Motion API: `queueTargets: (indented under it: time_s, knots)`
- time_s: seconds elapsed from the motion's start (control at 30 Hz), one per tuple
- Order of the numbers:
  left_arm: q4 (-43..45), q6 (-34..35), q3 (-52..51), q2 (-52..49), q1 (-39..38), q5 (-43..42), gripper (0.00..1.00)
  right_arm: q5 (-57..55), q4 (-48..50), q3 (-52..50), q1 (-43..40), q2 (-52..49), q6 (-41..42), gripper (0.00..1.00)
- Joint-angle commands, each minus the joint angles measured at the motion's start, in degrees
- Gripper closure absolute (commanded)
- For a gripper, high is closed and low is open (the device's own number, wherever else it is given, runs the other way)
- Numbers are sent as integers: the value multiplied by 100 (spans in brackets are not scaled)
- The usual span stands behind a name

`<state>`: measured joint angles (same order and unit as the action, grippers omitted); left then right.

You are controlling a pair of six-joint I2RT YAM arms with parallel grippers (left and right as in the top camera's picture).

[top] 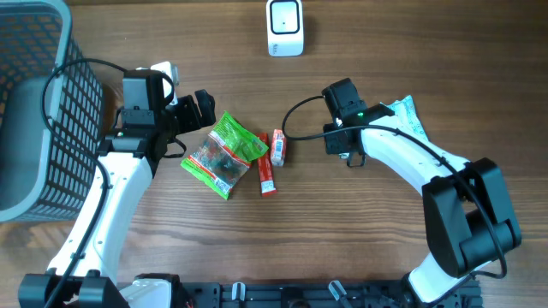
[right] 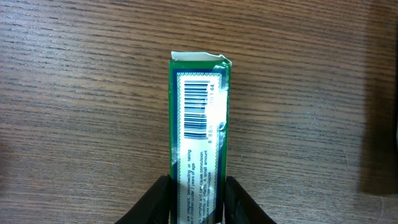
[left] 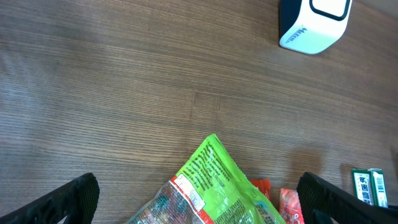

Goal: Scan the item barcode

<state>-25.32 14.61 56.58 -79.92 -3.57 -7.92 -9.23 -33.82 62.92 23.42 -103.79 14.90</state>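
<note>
Between the right gripper's (right: 199, 202) black fingers (right: 155, 202) a slim green box (right: 198, 124) is being pinched, one finger pressing on each long side. The box is pointing away from the wrist camera with its printed barcode (right: 194, 109) facing up, and its far end flap is looking torn. Whether it is resting on the wooden table (top: 411, 51) or hanging just above it, I cannot tell. In the overhead view this gripper is sitting right of centre, and a teal-and-white packet (top: 402, 109) is peeking out from behind that arm.

Further left, the left gripper (left: 199, 202) is hovering with its fingers (left: 68, 202) spread wide, holding nothing, by the far end of a green snack packet (top: 224, 154) that is lying flat. Just beside that packet's right edge a thin red sachet (top: 266, 175) is lying, and a small red-and-white box (top: 278, 147) is touching the sachet's upper end.

At the table's left edge a grey mesh basket (top: 77, 111) is standing upright, partly cut off by the frame; every packet is lying outside it. Farthest off, a white scanner (top: 284, 27) is standing at the far edge, well apart from the green box.
</note>
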Motion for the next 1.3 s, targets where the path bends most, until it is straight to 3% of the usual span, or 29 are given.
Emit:
queueTargets:
  time_s: [0.0,0.17,0.57,0.97,1.27]
  knots:
    - [15,-92,31,52,37,33,0,0,-24,-81,-15,48,13,73]
    - [15,-92,31,52,37,33,0,-350,-33,-76,-15,42,4,79]
    - [15,-92,31,52,37,33,0,-1572,-610,221,-13,284,-267,78]
    - [15,-92,31,52,37,33,0,-3644,-566,-7,1143,31,984,79]
    - [15,-92,31,52,37,33,0,-4059,-428,-4,1425,-848,1119,79]
